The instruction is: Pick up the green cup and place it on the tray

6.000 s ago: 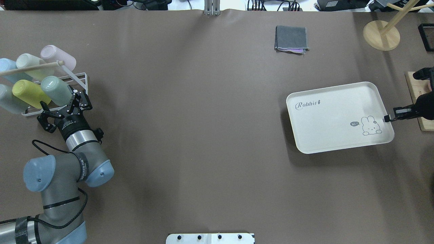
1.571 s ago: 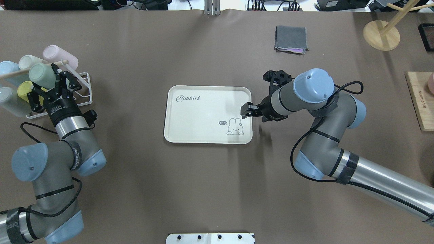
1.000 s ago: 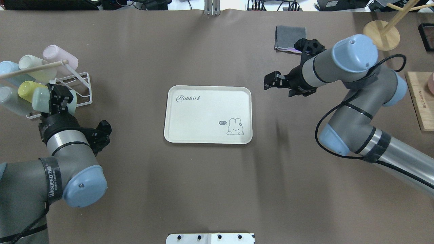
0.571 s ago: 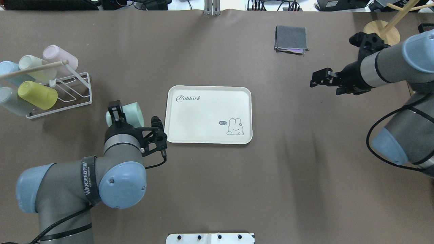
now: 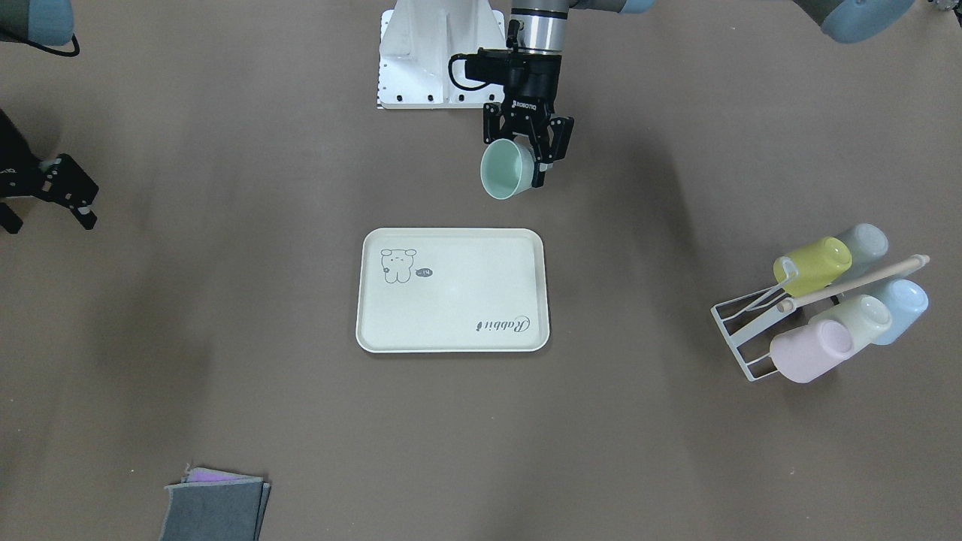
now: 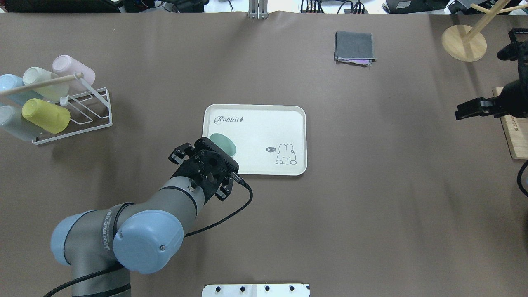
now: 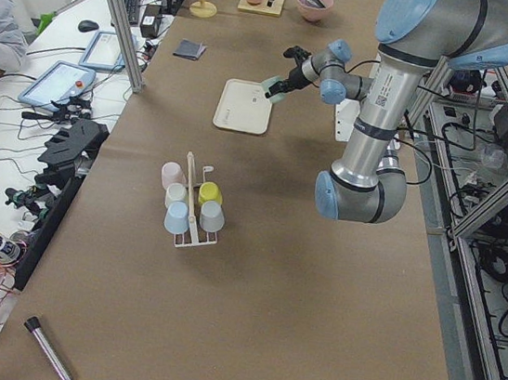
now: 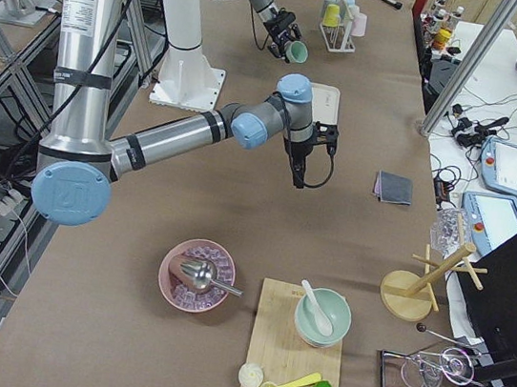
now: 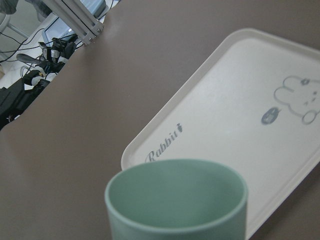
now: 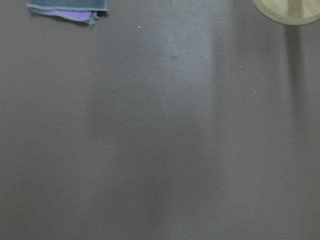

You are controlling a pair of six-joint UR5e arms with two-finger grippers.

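Note:
The green cup (image 5: 502, 171) hangs tilted in the air, its mouth turned away from the robot, with my left gripper (image 5: 520, 160) shut on its wall. From overhead the green cup (image 6: 225, 143) shows over the near-left corner of the cream tray (image 6: 288, 123), half hidden under the wrist. In the front-facing view it hangs just short of the tray (image 5: 451, 330) on the robot's side. The left wrist view has the green cup's rim (image 9: 177, 197) up close and the tray (image 9: 235, 115) beyond it. My right gripper (image 5: 68, 193) hovers open and empty, far to the tray's right.
A white wire rack (image 6: 88, 111) at the far left holds several pastel cups, a lime one (image 6: 45, 115) among them. A folded grey cloth (image 6: 354, 46) lies at the back. A wooden stand base (image 6: 463, 43) and a wooden board (image 6: 515, 136) sit at the right edge.
My left gripper took the green cup off the rack and carried it right to the tray's near-left corner. My right gripper let go of the tray and drew back to the far right.

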